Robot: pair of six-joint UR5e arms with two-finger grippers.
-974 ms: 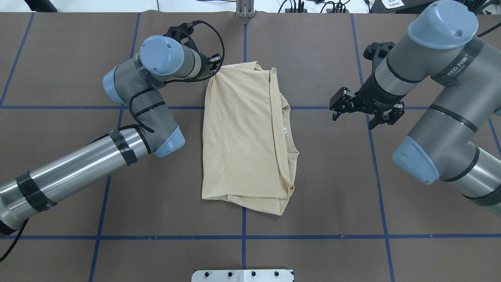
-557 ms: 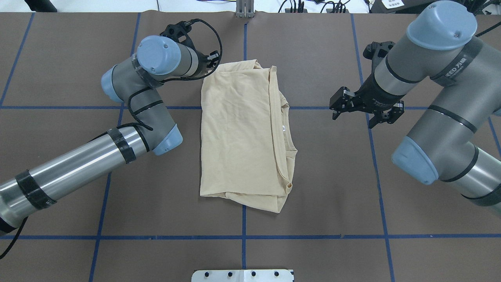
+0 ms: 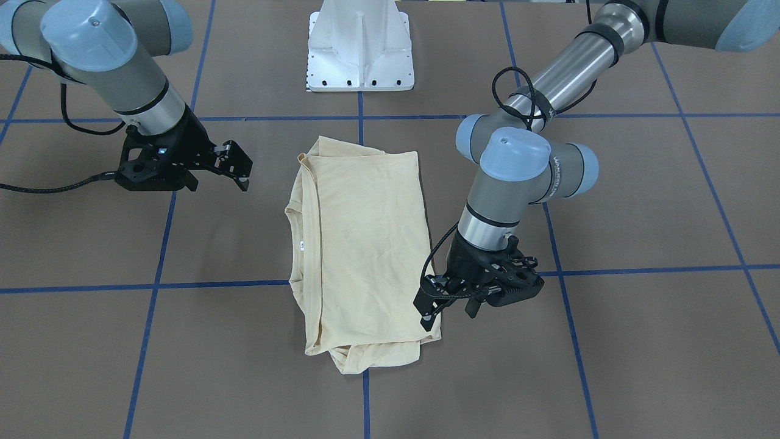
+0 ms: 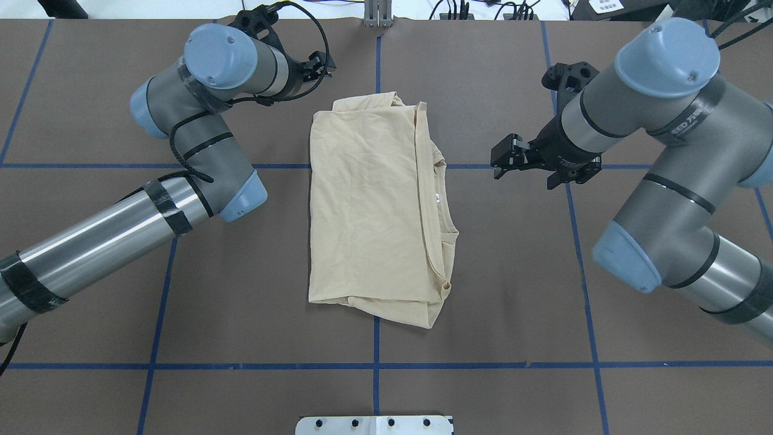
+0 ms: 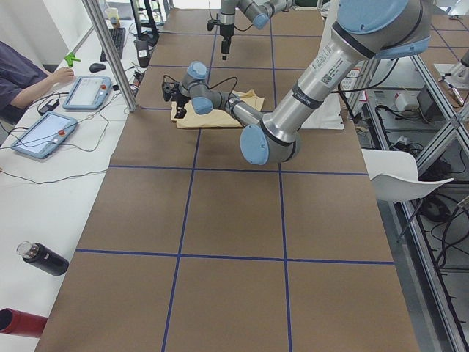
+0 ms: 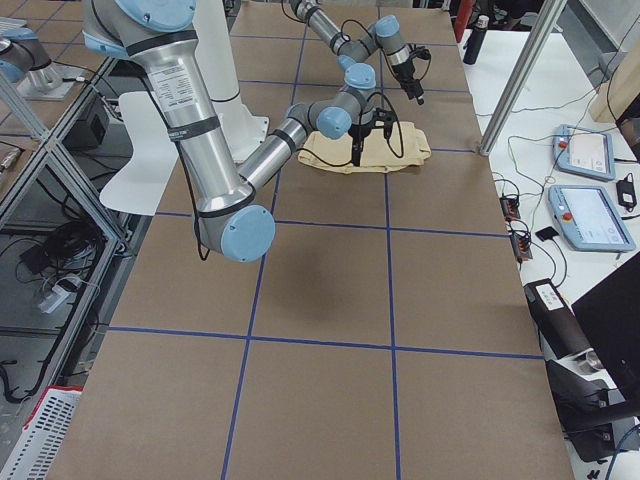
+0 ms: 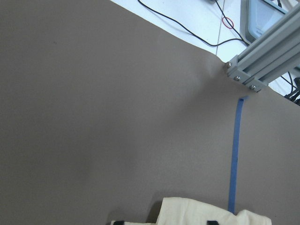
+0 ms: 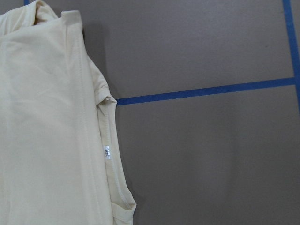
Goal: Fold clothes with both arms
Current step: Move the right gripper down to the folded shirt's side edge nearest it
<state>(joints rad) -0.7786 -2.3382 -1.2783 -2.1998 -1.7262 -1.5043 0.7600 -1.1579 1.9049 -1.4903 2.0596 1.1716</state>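
Left claw off, fold laid flat

Our left claw (image 3: 448, 314) has drawn back from the shirt's (image 4: 368, 205) far corner, jaws spread and empty, so we judge this fold finished. The shirt lies folded mid-desk (image 4: 513, 290). Our right claw (image 4: 523, 179), also wide and empty, hovers apart from its collar side.

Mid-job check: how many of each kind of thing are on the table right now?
Shirt: 1
Arms: 2, left arm and right arm
Pincers: 2, left pincer and right pincer
Pedestal base: 1
Total: 6
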